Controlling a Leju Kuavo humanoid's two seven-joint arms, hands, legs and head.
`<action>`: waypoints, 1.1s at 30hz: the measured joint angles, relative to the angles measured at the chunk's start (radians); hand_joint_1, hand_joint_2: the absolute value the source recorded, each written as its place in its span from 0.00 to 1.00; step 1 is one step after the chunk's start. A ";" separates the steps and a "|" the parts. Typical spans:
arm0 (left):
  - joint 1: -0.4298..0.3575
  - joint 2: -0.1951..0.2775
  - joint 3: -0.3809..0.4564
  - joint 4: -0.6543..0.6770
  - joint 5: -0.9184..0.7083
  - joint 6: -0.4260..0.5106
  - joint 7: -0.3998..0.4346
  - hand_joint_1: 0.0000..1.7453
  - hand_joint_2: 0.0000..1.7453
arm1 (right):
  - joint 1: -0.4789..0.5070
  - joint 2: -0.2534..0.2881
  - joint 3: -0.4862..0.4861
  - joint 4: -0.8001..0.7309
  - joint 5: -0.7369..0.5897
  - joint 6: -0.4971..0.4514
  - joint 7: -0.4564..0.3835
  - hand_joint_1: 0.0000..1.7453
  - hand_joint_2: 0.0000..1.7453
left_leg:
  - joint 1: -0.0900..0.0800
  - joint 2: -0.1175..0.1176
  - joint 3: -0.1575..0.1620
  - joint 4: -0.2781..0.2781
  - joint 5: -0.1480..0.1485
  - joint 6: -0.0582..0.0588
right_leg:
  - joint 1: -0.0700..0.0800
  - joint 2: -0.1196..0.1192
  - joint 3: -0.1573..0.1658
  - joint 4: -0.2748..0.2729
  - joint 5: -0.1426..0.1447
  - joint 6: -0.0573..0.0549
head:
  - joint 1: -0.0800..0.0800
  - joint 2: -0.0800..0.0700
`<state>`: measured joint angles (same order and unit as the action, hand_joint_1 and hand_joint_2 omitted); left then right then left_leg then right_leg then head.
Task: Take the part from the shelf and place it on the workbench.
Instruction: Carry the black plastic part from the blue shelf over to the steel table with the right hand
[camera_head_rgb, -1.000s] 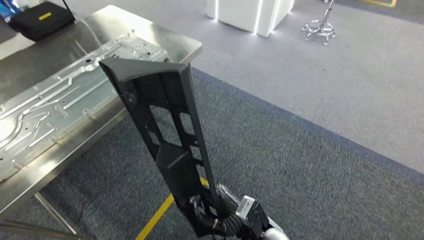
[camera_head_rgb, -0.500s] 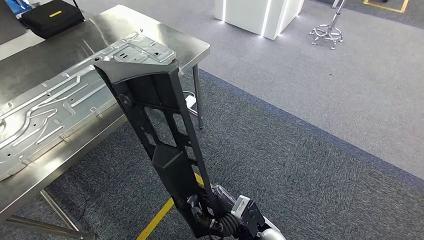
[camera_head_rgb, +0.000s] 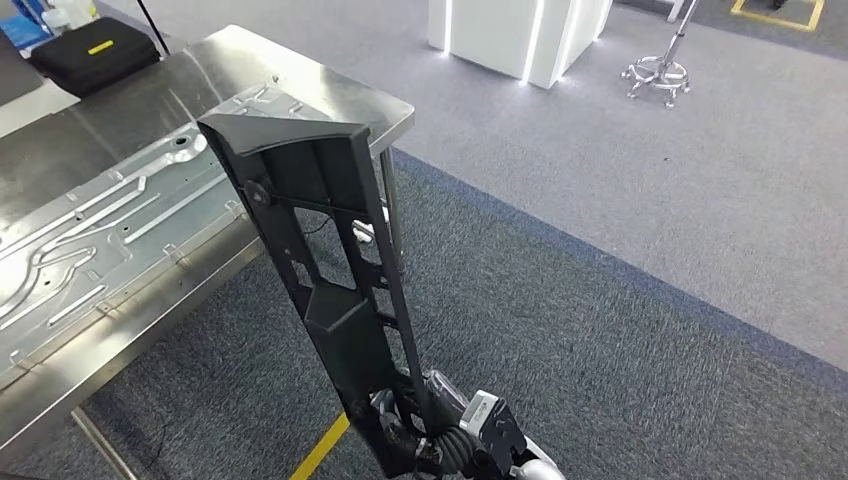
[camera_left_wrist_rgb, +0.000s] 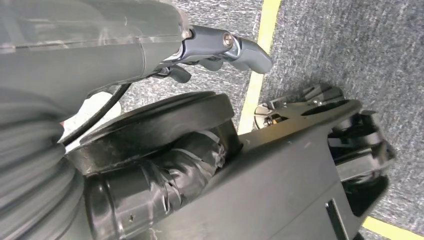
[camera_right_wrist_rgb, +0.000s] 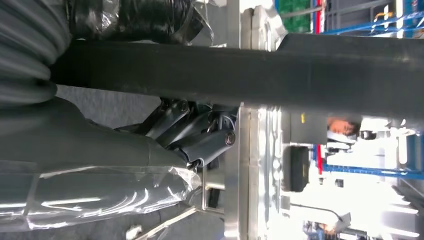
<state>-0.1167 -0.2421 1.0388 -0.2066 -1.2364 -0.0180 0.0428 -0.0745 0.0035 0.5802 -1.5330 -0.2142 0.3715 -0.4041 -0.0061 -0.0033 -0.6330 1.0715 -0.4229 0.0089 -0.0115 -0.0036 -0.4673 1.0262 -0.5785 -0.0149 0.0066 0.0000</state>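
Right hand fingers gripped the black ribbed plastic part upright beside the steel counter; left hand fingers unclear.

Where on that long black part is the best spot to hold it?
Probably the narrow lower end, from below, where the right hand grips the black part now: it widens toward the top, and its open ribbed frame lets fingers hook an edge.
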 joint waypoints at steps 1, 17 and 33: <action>0.001 0.000 0.000 0.000 0.001 0.000 0.000 0.00 1.00 | -0.001 0.001 0.000 0.001 0.001 0.001 0.000 1.00 1.00 | -0.003 0.000 0.009 -0.019 -0.010 0.007 | 0.001 -0.001 0.002 -0.003 0.003 0.007 | -0.001 0.000; 0.016 -0.011 -0.003 0.001 -0.004 -0.007 -0.004 0.00 1.00 | -0.010 0.005 0.000 0.015 0.016 0.004 0.003 1.00 1.00 | 0.002 -0.018 0.227 -0.081 -0.162 0.009 | 0.007 0.005 -0.237 0.038 0.198 0.004 | 0.002 -0.001; 0.004 -0.011 -0.010 0.001 0.009 0.008 -0.007 0.00 1.00 | -0.015 0.010 0.000 0.012 0.065 -0.007 -0.009 1.00 1.00 | -0.005 0.036 0.063 -0.053 -0.054 0.023 | 0.013 -0.023 -0.127 0.021 0.116 0.001 | -0.002 -0.002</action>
<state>-0.1129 -0.2528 1.0290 -0.2060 -1.2278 -0.0097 0.0357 -0.0893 0.0132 0.5803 -1.5209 -0.1491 0.3649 -0.4127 -0.0107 0.0323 -0.5699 1.0189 -0.4769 0.0318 0.0019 -0.0266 -0.5938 1.0468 -0.4630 -0.0143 0.0047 -0.0022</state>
